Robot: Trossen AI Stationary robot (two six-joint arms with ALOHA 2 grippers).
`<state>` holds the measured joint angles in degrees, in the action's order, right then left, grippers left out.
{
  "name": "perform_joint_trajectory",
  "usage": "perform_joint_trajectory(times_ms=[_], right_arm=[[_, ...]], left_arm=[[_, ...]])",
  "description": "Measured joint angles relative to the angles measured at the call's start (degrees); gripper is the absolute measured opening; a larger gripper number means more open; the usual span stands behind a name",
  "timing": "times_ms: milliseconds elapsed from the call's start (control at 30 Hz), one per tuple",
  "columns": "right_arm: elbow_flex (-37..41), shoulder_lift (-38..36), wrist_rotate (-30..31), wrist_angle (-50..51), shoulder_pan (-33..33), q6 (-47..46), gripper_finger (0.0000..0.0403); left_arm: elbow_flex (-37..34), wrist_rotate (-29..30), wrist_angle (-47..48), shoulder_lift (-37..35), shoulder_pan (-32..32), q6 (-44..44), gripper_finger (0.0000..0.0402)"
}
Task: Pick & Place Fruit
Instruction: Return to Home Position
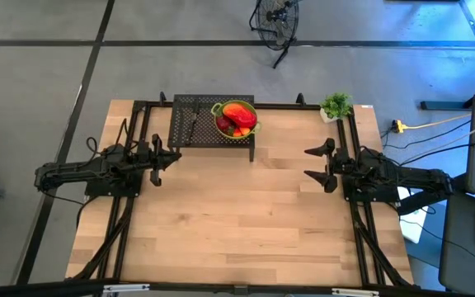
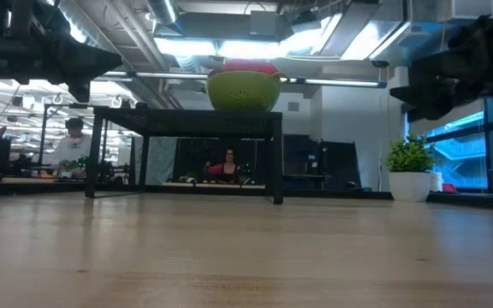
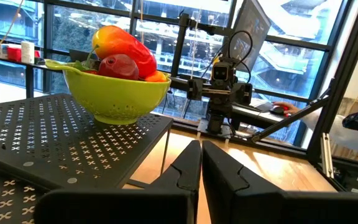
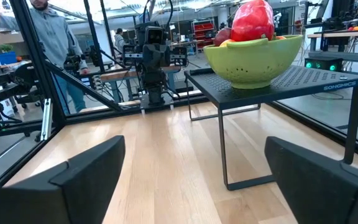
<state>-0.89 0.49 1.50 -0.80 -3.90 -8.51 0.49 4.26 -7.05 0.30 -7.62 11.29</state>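
The fruit (image 1: 237,118) is piled in a lime-green bowl (image 3: 114,99) that stands on a black perforated metal shelf (image 1: 195,125) at the table's far edge: red, orange and yellow pieces and a dark red round one (image 3: 118,66). My left gripper (image 1: 157,157) is shut and hovers level at the table's left side, clear of the shelf. My right gripper (image 1: 320,167) hovers level at the table's right side, open wide with nothing between its fingers. Both point toward the table's middle.
A small potted plant (image 1: 336,106) stands at the table's far right corner. The shelf stands on thin black legs (image 4: 224,152) with a gap beneath it. Bare wooden tabletop (image 1: 237,214) lies between the arms and toward the near edge. People show in the room behind.
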Motion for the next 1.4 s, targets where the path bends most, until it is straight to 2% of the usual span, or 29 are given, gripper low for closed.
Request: perform_joint_trajectory(times_ms=[333, 1100, 1400], right_arm=[[-0.04, 0.02, 0.0, 0.02, 0.0, 0.0, 0.0395], [-0.04, 0.02, 0.0, 0.02, 0.0, 0.0, 0.0363], [-0.04, 0.02, 0.0, 0.02, 0.0, 0.0, 0.0373]], left_arm=[[0.0, 0.01, 0.0, -0.01, 0.0, 0.0, 0.0006], [0.0, 0.01, 0.0, -0.01, 0.0, 0.0, 0.0012], [0.0, 0.0, -0.01, -0.01, 0.0, 0.0, 0.0011]])
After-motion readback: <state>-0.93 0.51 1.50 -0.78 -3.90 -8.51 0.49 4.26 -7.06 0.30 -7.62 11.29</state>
